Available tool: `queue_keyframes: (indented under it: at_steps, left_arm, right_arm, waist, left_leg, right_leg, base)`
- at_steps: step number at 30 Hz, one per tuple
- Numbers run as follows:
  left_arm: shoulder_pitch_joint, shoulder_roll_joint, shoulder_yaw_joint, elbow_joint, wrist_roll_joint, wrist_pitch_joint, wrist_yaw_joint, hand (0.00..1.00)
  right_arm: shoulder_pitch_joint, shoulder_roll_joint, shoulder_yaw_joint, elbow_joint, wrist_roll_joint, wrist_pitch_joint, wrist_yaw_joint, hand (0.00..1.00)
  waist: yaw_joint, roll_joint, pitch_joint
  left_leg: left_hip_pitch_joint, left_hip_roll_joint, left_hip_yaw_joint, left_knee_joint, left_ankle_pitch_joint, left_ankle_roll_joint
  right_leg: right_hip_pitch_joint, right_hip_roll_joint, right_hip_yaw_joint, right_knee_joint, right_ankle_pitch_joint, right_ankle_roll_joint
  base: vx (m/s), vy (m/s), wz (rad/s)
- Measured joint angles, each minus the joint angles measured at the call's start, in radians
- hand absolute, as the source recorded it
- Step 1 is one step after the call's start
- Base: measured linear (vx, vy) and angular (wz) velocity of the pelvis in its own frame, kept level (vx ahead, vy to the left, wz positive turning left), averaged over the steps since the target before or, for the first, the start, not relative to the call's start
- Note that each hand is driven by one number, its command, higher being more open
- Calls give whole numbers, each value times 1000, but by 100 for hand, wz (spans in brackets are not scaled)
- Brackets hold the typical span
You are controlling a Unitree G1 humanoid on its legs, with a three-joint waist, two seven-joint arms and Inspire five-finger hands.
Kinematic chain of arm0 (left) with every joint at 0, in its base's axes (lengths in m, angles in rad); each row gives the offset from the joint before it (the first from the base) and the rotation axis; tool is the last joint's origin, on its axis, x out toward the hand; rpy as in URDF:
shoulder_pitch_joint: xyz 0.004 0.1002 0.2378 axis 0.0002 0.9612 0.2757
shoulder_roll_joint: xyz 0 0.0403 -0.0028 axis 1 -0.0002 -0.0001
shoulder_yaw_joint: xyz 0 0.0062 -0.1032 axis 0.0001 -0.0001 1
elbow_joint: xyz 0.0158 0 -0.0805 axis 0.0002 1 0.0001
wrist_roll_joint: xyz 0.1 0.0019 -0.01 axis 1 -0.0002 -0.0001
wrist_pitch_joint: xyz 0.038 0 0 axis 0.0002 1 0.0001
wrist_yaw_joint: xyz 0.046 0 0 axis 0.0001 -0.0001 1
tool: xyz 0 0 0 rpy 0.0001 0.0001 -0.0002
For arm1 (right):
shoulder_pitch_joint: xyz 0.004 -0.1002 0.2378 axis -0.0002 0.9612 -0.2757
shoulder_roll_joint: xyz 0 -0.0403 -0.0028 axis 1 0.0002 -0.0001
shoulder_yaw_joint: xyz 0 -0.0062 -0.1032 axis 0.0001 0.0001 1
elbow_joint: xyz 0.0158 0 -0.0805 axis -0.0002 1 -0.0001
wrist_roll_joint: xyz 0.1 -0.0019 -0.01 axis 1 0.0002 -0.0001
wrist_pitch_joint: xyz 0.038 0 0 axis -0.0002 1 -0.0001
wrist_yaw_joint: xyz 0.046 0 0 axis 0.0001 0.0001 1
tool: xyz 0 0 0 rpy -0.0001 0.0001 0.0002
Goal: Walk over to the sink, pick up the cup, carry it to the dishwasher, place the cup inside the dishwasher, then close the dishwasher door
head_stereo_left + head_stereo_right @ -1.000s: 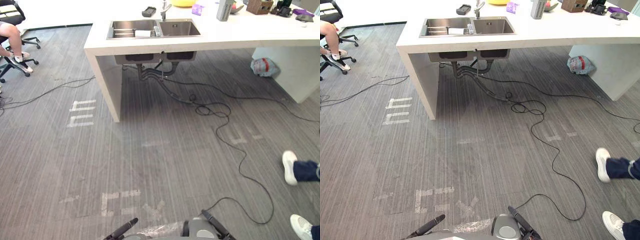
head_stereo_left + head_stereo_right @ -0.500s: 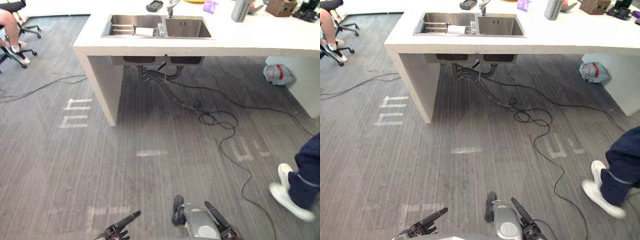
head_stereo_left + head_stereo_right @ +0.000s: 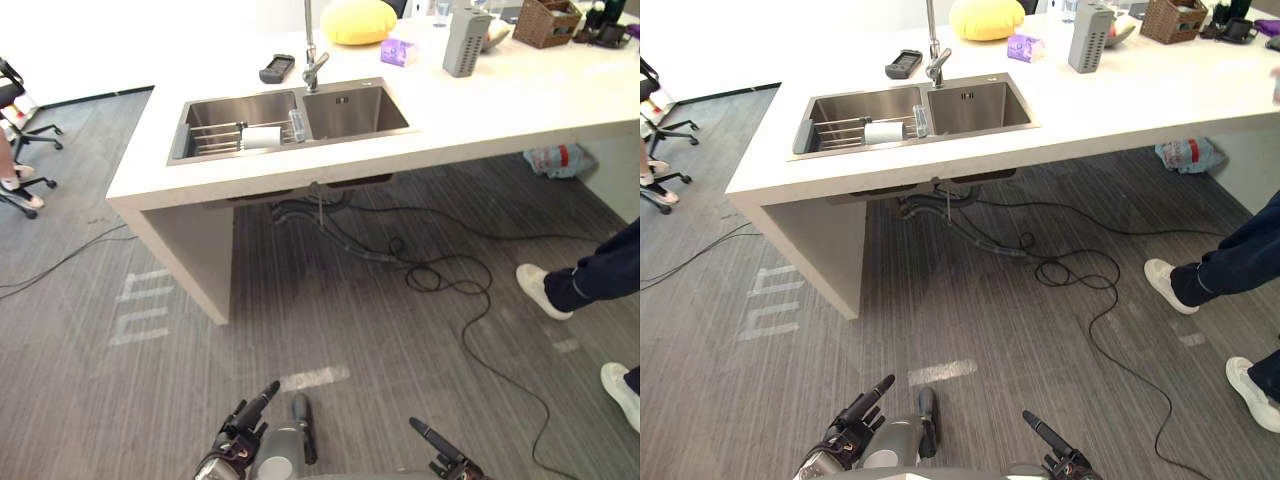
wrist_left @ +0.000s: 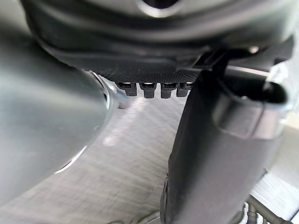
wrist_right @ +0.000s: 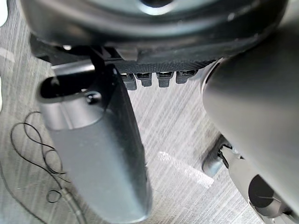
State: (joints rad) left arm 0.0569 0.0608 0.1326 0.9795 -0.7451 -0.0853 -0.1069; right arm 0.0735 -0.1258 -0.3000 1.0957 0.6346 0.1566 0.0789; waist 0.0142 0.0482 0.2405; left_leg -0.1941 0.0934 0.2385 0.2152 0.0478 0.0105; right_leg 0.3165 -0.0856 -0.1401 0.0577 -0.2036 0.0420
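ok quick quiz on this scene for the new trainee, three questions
1. True or false: the white cup lies in the right basin of the sink.
2. What sits on the counter behind the tap? A) kettle B) yellow cushion C) plate
3. What do the left hand and right hand hold?
Key: 1 false, left basin; 2 B; 3 nothing, fingers straight.

The sink (image 3: 355, 110) is brushed steel with a dull satin sheen, and the tap (image 3: 310, 50) above it is brighter, polished metal. The counter (image 3: 500, 95) around them is a smooth, matt white slab, and the basket (image 3: 547, 22) at its far end is brown woven wicker. The floor (image 3: 400, 340) is grey and matt, with fine ribbed streaks.
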Motion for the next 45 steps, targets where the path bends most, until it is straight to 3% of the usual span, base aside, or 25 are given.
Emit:
queue_keyframes:
  at_steps: [2,4,6,7,8,9,10,12,14,15,16,17,18,19,20,22,23,27,31,32,40,42,44,45]
  left_arm:
    - [18,-12,-5,-120,28,-102,33,100]
    - [36,-22,-5,-247,81,-143,67,100]
    - [64,-25,-6,-467,137,-189,106,100]
    - [66,-21,-6,-580,152,-209,119,100]
    - [66,-14,-8,-673,180,-213,139,100]
    - [59,2,-11,-785,207,-213,160,100]
    - [58,8,-14,-841,221,-212,170,100]
    - [57,8,-31,-1045,279,-215,219,100]
    - [44,8,-45,-1141,297,-239,236,100]
    - [42,6,-47,-1157,297,-254,237,100]
    - [36,6,-55,-1181,297,-277,236,100]
    - [28,12,-56,-1190,297,-300,237,100]
    - [28,16,-56,-1193,297,-309,240,100]
    - [39,22,-52,-1210,296,-314,252,100]
    - [56,23,-44,-1233,295,-327,263,100]
    - [74,-23,-49,-1279,289,-344,267,100]
    - [70,-38,-65,-1335,273,-348,258,100]
    - [9,-41,-123,-1443,260,-320,207,100]
    - [-32,-39,-193,-1441,276,-232,171,100]
    - [-56,32,-204,-1368,315,-112,185,100]
    - [-103,14,-257,-1278,307,-121,197,100]
    - [-123,5,-282,-1219,293,-121,206,100]
    - [-122,-22,-297,-1155,291,-115,218,100]
    - [-123,-30,-296,-1139,288,-114,218,100]
  right_arm:
    - [-7,1,13,-4,0,17,-2,100]
    - [-5,-4,8,-2,-5,36,-4,100]
    - [-10,-2,-32,-2,-41,58,3,100]
    - [-10,3,-69,-3,-72,55,11,100]
    - [-14,10,-96,-9,-83,42,15,100]
    - [-14,22,-141,-15,-85,19,21,100]
    - [-13,27,-166,-19,-82,11,21,100]
    - [-11,37,-246,-32,-54,-15,9,100]
    - [-7,46,-268,-52,-36,-20,9,100]
    - [-7,46,-271,-61,-37,-20,9,100]
    - [-7,48,-282,-71,-35,-21,10,100]
    - [-6,59,-286,-70,-26,-21,11,100]
    - [-4,65,-286,-70,-25,-21,12,100]
    - [12,75,-277,-69,-27,-21,15,100]
    - [41,82,-251,-55,-32,-19,25,100]
    - [59,69,-244,-26,-40,-17,38,100]
    - [63,62,-264,-23,-47,-17,42,100]
    - [104,79,-293,-22,-73,12,55,100]
    - [105,91,-351,1,-73,50,72,100]
    - [151,113,-301,34,49,99,123,100]
    - [151,111,-279,26,53,84,131,100]
    - [154,109,-261,10,74,79,135,100]
    - [173,104,-204,-40,99,81,163,100]
    - [182,104,-183,-51,112,80,177,100]
  waist:
    - [15,-30,12]
    - [27,-39,9]
    - [49,-50,-4]
    - [54,-51,-11]
    - [53,-54,-13]
    - [46,-57,-14]
    - [45,-57,-15]
    - [37,-50,-19]
    - [28,-36,-22]
    - [20,-28,-27]
    - [10,-16,-36]
    - [6,-18,-42]
    - [3,-23,-45]
    - [1,-46,-60]
    - [4,-77,-89]
    - [16,-6,-116]
    - [15,15,-121]
    - [26,17,-136]
    - [13,19,-164]
    - [0,-65,-165]
    - [-9,-60,-157]
    - [-24,-51,-151]
    - [-58,-24,-144]
    - [-58,-28,-143]
  left_leg:
    - [-6,-54,-12,17,5,37]
    - [0,-76,-18,31,-21,44]
    - [23,-108,-16,29,-71,60]
    - [43,-126,-16,24,-99,68]
    - [61,-143,-22,25,-120,74]
    - [95,-164,-40,26,-139,81]
    - [118,-173,-50,23,-146,84]
    - [236,-189,-88,-22,-173,81]
    - [301,-168,-129,-59,-187,68]
    - [314,-152,-142,-63,-192,60]
    - [332,-115,-171,-62,-208,35]
    - [356,-89,-203,-60,-230,5]
    - [369,-79,-214,-58,-245,-7]
    - [396,-73,-239,-37,-288,-35]
    - [417,-74,-264,-2,-344,-62]
    - [401,13,-254,45,-389,-94]
    - [397,39,-256,49,-388,-93]
    - [408,69,-254,42,-331,-90]
    - [410,64,-251,10,-246,-85]
    - [356,-8,-167,-64,-296,-74]
    - [366,1,-159,-72,-307,-63]
    - [376,12,-158,-71,-318,-60]
    - [403,61,-148,-70,-330,-57]
    - [393,61,-142,-16,-327,-58]
  right_leg:
    - [-2,-43,10,28,13,-3]
    - [-13,-64,24,71,35,9]
    - [-70,-97,46,230,35,16]
    - [-141,-123,51,405,47,68]
    - [-216,-147,64,576,85,169]
    - [-300,-162,80,788,116,224]
    - [-334,-168,71,875,110,214]
    - [-434,-219,-57,1025,18,64]
    - [-514,-222,-140,948,-42,-19]
    - [-536,-215,-165,875,-53,-27]
    - [-564,-191,-188,676,-47,-21]
    - [-582,-169,-165,484,1,-4]
    - [-585,-161,-149,407,45,-6]
    - [-585,-163,-113,305,197,-18]
    - [-578,-173,-86,325,262,37]
    - [-582,-113,-121,372,187,10]
    - [-585,-99,-144,393,151,-1]
    - [-567,-65,-159,392,112,-22]
    - [-522,-37,-155,271,167,-22]
    - [-425,-40,-128,-143,483,3]
    - [-425,-39,-130,-130,469,8]
    - [-439,-37,-133,-75,434,9]
    - [-485,-25,-156,111,310,8]
    - [-487,-25,-160,161,259,6]
  base:
    - [448,215,29]
    - [537,231,28]
    - [402,150,14]
    - [375,137,11]
    - [462,144,28]
    - [398,104,33]
    - [414,66,45]
    - [425,27,38]
    - [354,-57,46]
    - [376,-148,68]
    - [391,-222,74]
    - [410,-257,76]
    - [444,-336,71]
    - [569,-498,64]
    - [478,-429,42]
    - [380,-327,26]
    - [433,-371,33]
    - [283,-265,0]
    - [129,-83,-9]
    - [55,-16,-7]
    - [0,0,0]
    - [13,-17,3]
    - [83,-71,11]
    - [165,-82,25]
